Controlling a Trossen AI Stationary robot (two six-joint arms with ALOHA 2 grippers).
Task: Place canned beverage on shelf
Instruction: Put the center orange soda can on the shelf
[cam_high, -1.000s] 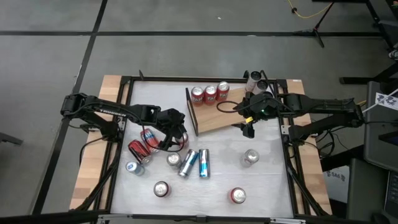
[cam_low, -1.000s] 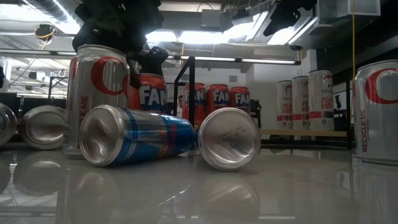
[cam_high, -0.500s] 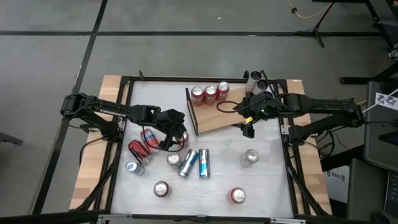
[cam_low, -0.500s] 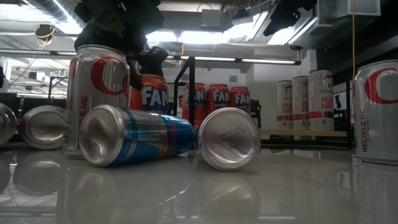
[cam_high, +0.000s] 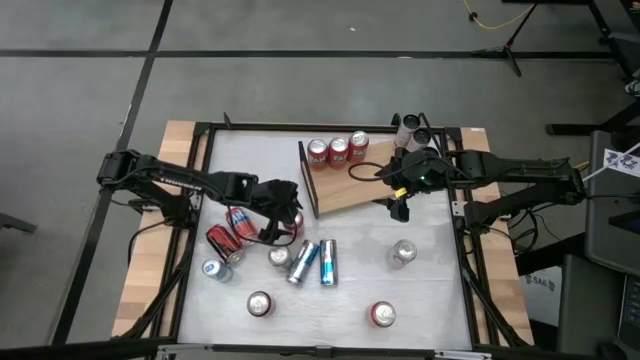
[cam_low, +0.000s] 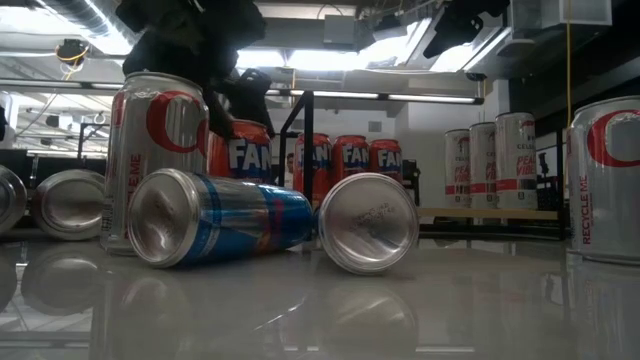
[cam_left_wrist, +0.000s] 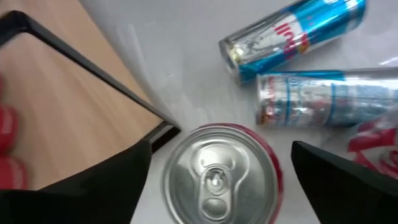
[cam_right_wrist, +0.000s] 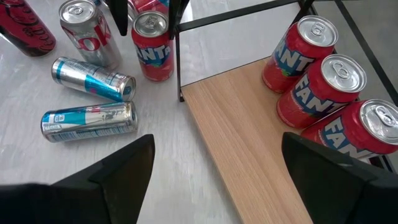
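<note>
Left gripper has spread since a second ago: fingers were snug on the red Fanta can, now they stand clear of it on both sides, can released. Arm hasn't shifted otherwise; right arm and all cans unchanged.

Red Fanta can stands upright on the white table, centre-left of the high view, just beside the shelf's near-left corner, not on the board. In the left wrist view its silver top sits bottom centre with a gap to each dark finger.

Shelf lies upper centre of the high view, angled, dark rail along its left short edge. Three Fanta cans stand in a row at its top edge; right wrist view shows them upper right, touching each other.

Right gripper hovers over the shelf's right end, jaws open, nothing between them.

Two slim blue-silver cans lie on their sides below the shelf, centre of the high view. Silver-and-red can stands upright just left of them. Dark red can lies tipped at centre left. More upright cans along the lower part.
</note>
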